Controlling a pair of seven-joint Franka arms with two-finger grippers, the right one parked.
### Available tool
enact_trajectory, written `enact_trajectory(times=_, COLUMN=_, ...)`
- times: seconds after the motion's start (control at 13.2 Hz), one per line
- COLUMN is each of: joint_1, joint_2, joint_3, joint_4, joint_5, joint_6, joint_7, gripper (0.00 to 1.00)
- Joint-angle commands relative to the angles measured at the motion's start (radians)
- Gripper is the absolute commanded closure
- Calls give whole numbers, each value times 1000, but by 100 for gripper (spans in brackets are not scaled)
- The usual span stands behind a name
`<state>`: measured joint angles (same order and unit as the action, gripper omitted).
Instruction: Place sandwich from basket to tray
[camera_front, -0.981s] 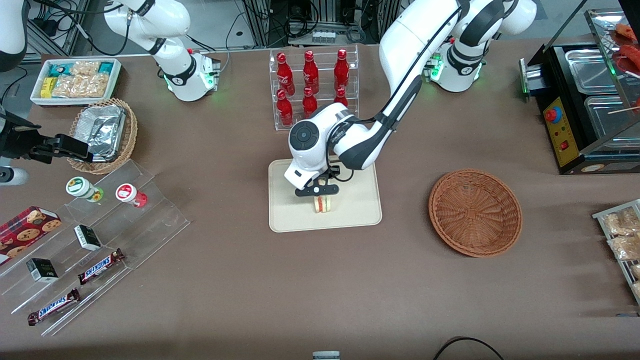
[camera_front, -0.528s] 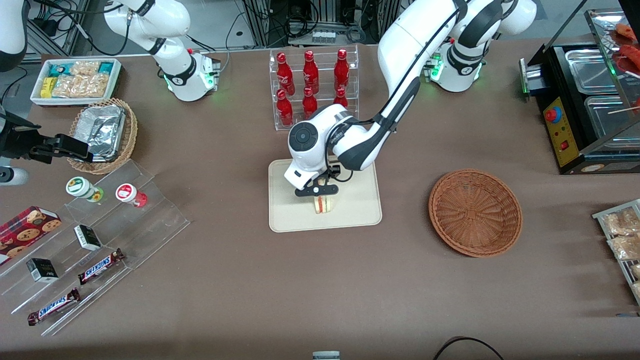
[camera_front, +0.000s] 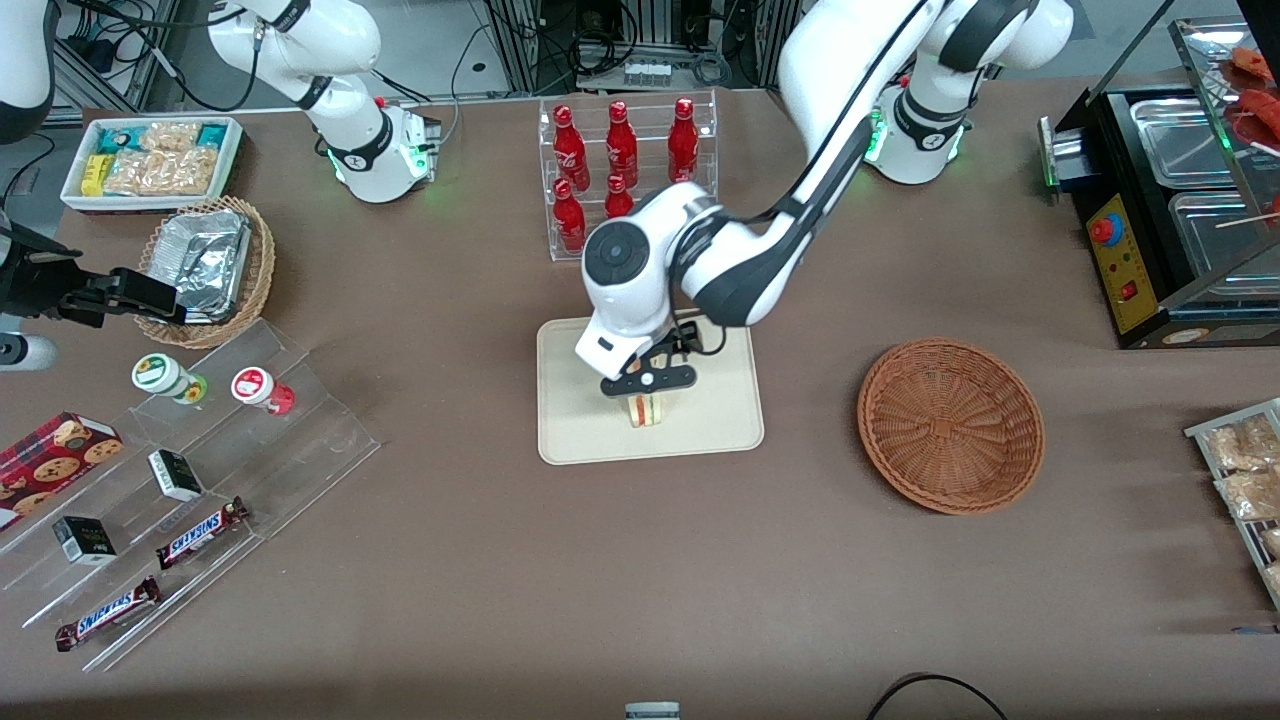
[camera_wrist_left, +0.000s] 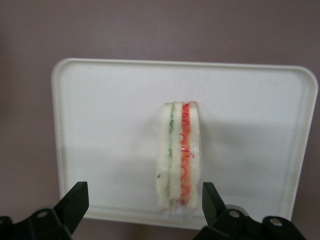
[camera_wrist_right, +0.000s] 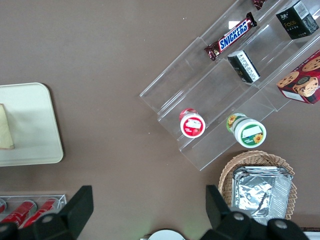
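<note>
Sandwich (camera_wrist_left: 179, 160) stands on its edge on the tray (camera_wrist_left: 100, 100), well apart from the basket (camera_front: 950, 425), which holds nothing. The gripper (camera_front: 648, 380) hangs well above the sandwich with jaws open, neither finger touching it. Tipping is no longer a likely risk: a sideways drift while lifting could hardly let a finger clip the wedge and knock it flat.

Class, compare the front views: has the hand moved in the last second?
Yes. The hand, open above the sandwich on the tray, has risen slightly, toward the basket.
</note>
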<state>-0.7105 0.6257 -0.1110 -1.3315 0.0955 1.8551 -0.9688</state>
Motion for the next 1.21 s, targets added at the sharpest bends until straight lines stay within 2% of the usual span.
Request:
enact_trajectory(times=0.0, joint_1=71, joint_2=-148, joint_3=4, joint_4=-37, joint_5=12, joint_6=-117, joint_7=10, gripper=0)
enact_trajectory(times=0.38, joint_1=233, joint_2=-335, joint_3=4, joint_4=-61, joint_5=-5, joint_6=-304, joint_7=215, gripper=0)
enact_trajectory(times=0.75, joint_1=388, joint_2=-544, joint_3=5, joint_4=-230, joint_5=-8, joint_6=-310, joint_7=492, gripper=0)
enact_trajectory(times=1.13, joint_1=621, joint_2=-629, joint_3=4, joint_4=-294, joint_5=-59, joint_6=-313, joint_7=793, gripper=0)
